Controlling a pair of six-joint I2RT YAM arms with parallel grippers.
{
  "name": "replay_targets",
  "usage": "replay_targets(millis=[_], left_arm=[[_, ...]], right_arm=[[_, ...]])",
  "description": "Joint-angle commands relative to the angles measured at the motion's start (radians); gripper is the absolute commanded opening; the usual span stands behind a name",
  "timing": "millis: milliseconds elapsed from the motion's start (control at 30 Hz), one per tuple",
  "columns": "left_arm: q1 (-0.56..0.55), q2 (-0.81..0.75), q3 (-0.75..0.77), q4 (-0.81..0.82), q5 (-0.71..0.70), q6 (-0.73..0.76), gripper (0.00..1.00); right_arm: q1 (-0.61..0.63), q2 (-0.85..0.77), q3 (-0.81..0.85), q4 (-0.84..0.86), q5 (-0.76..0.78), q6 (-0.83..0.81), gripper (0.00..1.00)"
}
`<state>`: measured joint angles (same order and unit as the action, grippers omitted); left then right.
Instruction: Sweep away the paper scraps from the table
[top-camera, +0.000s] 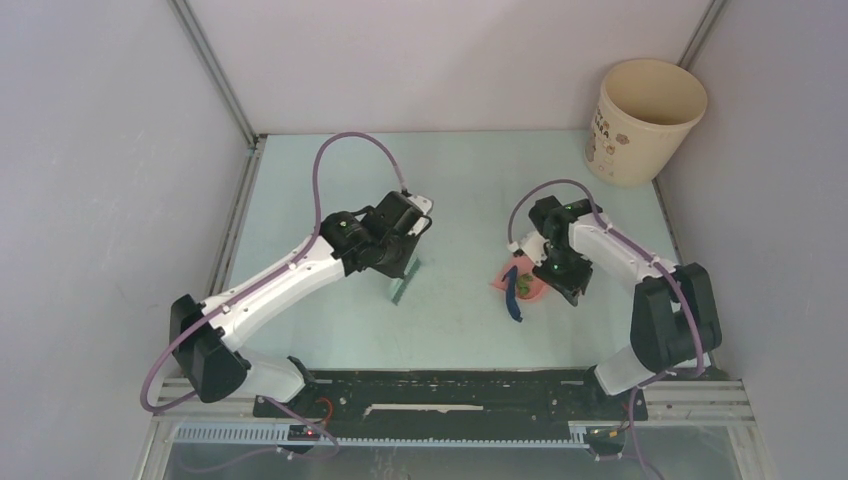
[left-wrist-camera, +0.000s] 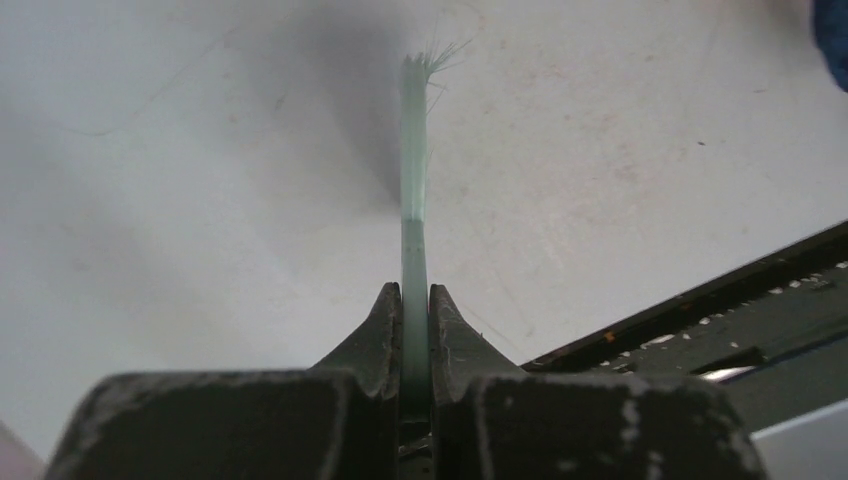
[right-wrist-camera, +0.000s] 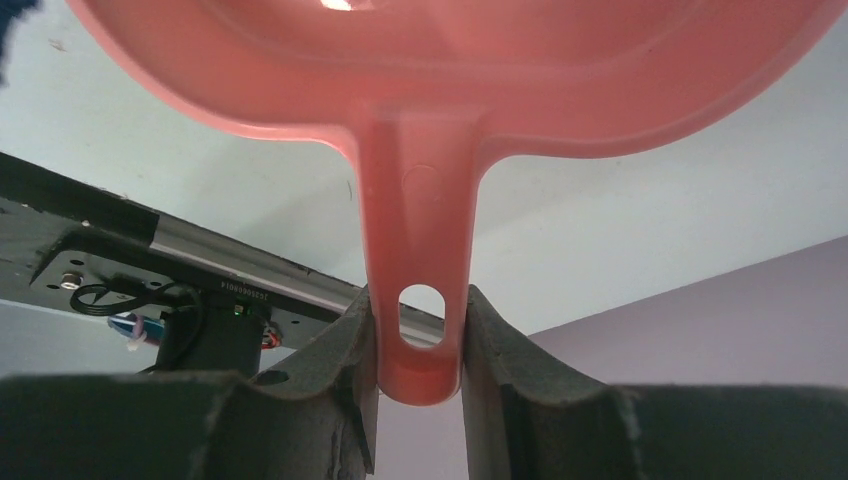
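Behind the black rail (top-camera: 450, 385), the left claw (left-wrist-camera: 414, 300) is clenched on the green brush (left-wrist-camera: 413, 150), its bristles pointing toward the surface (top-camera: 470, 190). Apart from it, the right claw (right-wrist-camera: 420, 310) grasps the pink dustpan (right-wrist-camera: 450, 80) by its handle. The paper scraps (top-camera: 522, 288) lie in the dustpan, one dark blue piece across its near rim. A cream bucket (top-camera: 645, 120) stands by the far right corner.

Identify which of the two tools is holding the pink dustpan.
The right tool, shut on the pink dustpan by its handle; the left tool pinches the green brush instead.
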<state>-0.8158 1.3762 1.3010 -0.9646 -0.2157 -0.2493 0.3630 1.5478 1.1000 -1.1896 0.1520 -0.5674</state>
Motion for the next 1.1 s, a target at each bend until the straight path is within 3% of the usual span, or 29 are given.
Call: replay_targets(millis=[0, 133, 267, 633, 900, 1067], left_arm=[[-0.001, -0.026, -0.046, 0.128, 0.138, -0.085, 0.00], [-0.007, -0.021, -0.110, 0.262, 0.247, -0.204, 0.00], [-0.012, 0.029, -0.144, 0.359, 0.246, -0.310, 0.00], [-0.080, 0.279, 0.046, 0.495, 0.443, -0.411, 0.00], [-0.097, 0.206, 0.075, 0.466, 0.433, -0.412, 0.00], [-0.097, 0.114, 0.086, 0.370, 0.325, -0.364, 0.00]], right_arm=[[-0.059, -0.066, -0.049, -0.028, -0.012, -0.051, 0.00], [-0.078, -0.096, -0.114, -0.025, -0.017, -0.081, 0.00], [-0.052, -0.120, -0.185, -0.031, -0.027, -0.101, 0.00], [0.060, -0.085, -0.225, 0.015, -0.081, -0.035, 0.00], [0.005, -0.133, -0.228, 0.082, -0.168, -0.040, 0.00], [-0.055, -0.210, -0.242, 0.114, -0.213, -0.065, 0.00]])
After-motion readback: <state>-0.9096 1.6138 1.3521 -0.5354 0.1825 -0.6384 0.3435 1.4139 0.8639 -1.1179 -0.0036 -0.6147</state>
